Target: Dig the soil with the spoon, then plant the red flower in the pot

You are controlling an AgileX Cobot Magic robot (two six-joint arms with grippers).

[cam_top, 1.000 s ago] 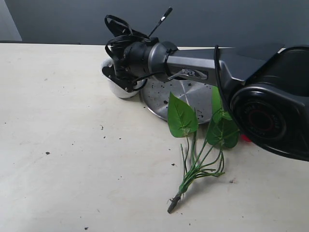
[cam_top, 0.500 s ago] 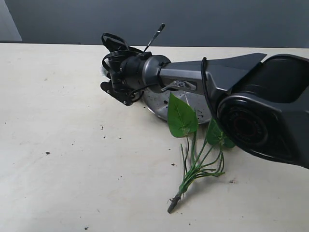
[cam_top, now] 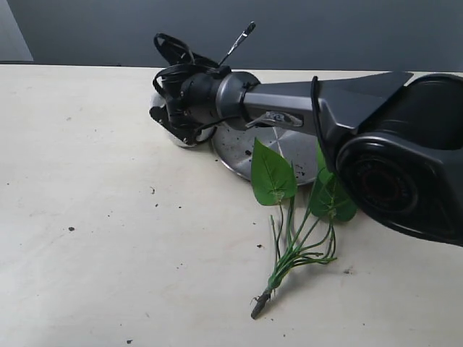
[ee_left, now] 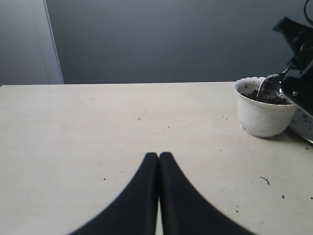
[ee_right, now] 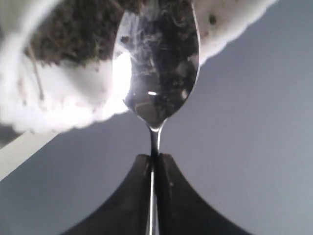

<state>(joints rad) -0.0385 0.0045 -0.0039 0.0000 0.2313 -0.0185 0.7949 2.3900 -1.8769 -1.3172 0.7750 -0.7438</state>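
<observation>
My right gripper (ee_right: 155, 156) is shut on the thin handle of the silver spoon (ee_right: 156, 63). The spoon's bowl hangs over the white scalloped pot (ee_right: 73, 107), right at the dark soil (ee_right: 73, 34) inside it. In the exterior view the right gripper (cam_top: 176, 119) covers most of the pot (cam_top: 181, 139), and the spoon handle (cam_top: 239, 42) sticks up behind the wrist. The flower lies on the table with its green leaves (cam_top: 273, 173) and stems (cam_top: 293, 249) showing; the red blooms are hidden behind the arm. My left gripper (ee_left: 159, 155) is shut and empty, high over the table, well apart from the pot (ee_left: 261, 115).
A round steel plate (cam_top: 278, 141) speckled with dirt lies just right of the pot, partly under the right arm. Soil crumbs are scattered over the pale table (cam_top: 94, 217). The right arm's big dark elbow (cam_top: 394, 181) fills the right side of the exterior view.
The right wrist dipped and swung left over the pot, then came back up slightly, so the pot's white side shows again. The spoon handle rocked with it. The flower has not moved.
</observation>
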